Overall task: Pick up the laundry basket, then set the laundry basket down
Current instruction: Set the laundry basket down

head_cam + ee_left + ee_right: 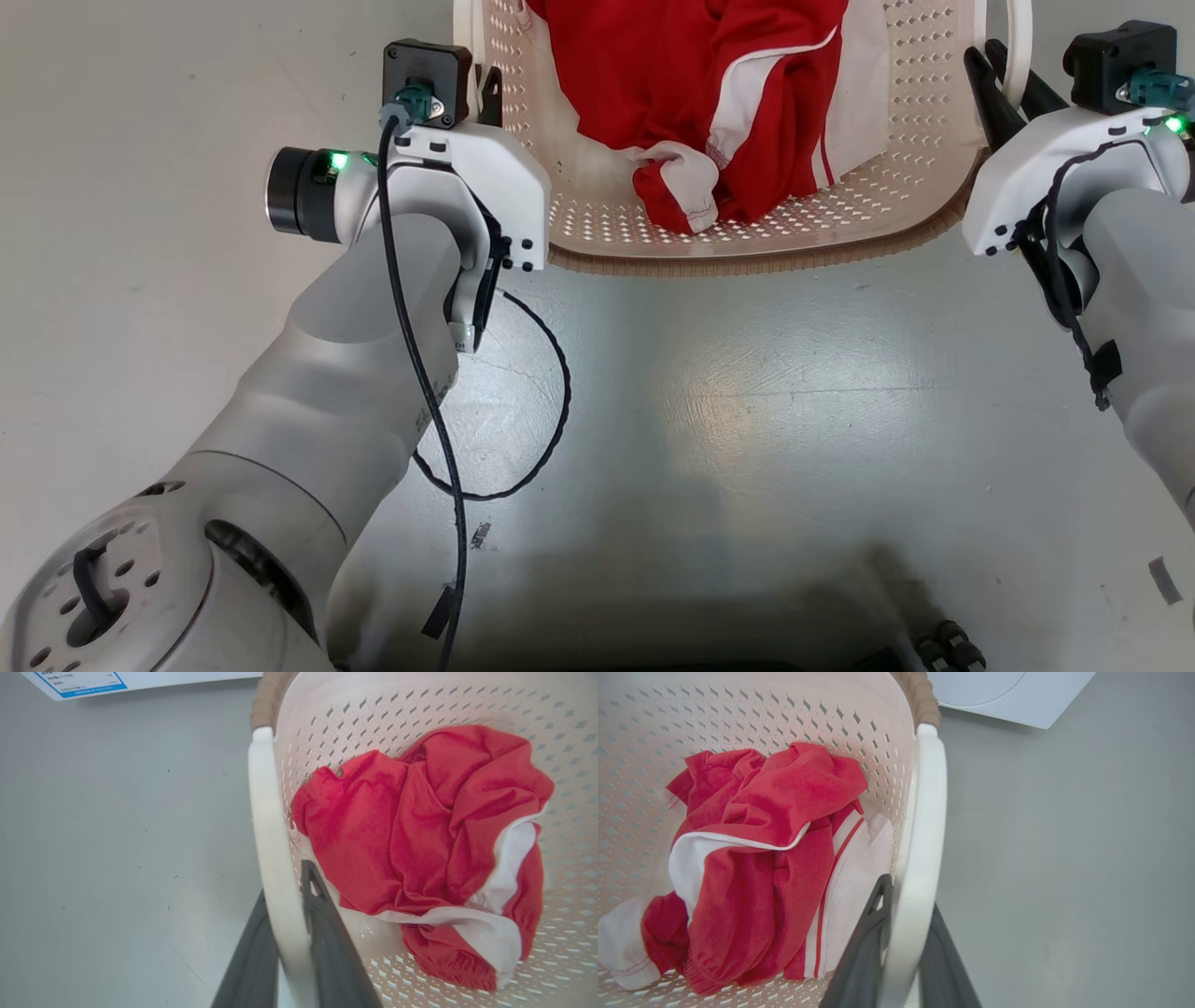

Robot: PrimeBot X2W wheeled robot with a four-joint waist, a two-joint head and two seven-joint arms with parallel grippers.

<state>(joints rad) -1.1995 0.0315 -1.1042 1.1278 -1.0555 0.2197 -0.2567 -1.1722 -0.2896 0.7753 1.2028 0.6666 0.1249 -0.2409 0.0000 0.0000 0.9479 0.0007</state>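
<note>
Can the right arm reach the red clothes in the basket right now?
Probably not: the right gripper is shut on the white handle of the laundry basket, so it's occupied, though the red clothes lie beside it.

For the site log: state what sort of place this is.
Probably a laundry area: a perforated laundry basket holding red-and-white clothing, a white appliance beyond it that looks like a washing machine, and a bare grey floor.

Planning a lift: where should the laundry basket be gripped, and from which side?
Probably take the laundry basket by its left handle and right handle, from the near side: each is a thin white loop, so one finger fits inside, one outside.
</note>
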